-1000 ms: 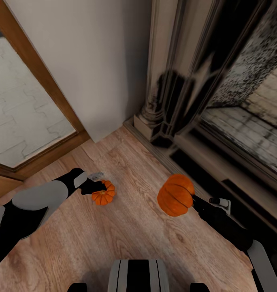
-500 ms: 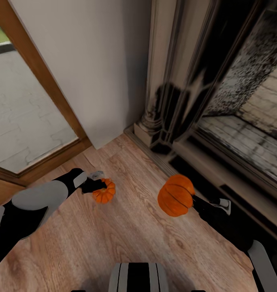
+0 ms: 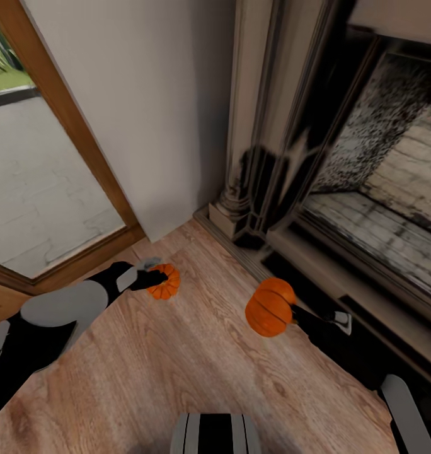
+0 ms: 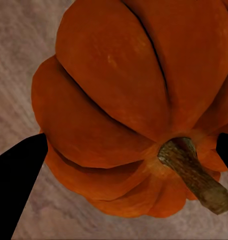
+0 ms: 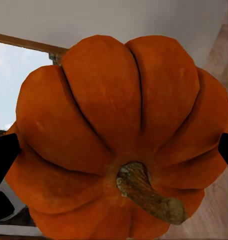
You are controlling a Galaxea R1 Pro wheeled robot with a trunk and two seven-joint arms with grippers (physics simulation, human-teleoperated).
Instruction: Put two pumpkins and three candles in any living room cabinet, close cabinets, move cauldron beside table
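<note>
My left gripper [image 3: 154,278] is shut on a small orange ribbed pumpkin [image 3: 164,282], held just above the wooden floor near the door frame. In the left wrist view that pumpkin [image 4: 124,100] sits between the dark fingers [image 4: 19,185], its stem pointing toward the camera. My right gripper [image 3: 292,313] is shut on the other pumpkin [image 3: 269,307], held in the air in front of the fireplace. Up close in the right wrist view, this pumpkin [image 5: 119,130] has a black finger [image 5: 4,155] at each side. The candles, cabinet, cauldron and table are out of view.
A fireplace [image 3: 373,164] with a dark surround and raised hearth edge [image 3: 341,277] runs along the right. A pale column base [image 3: 231,211] stands at its corner. A glass door with a wooden frame [image 3: 70,120] is at the left, a white wall [image 3: 146,94] between them.
The head view has tilted upward. My left gripper has carried its pumpkin forward, toward the door frame. The right gripper has moved slightly away from the camera with its pumpkin.
</note>
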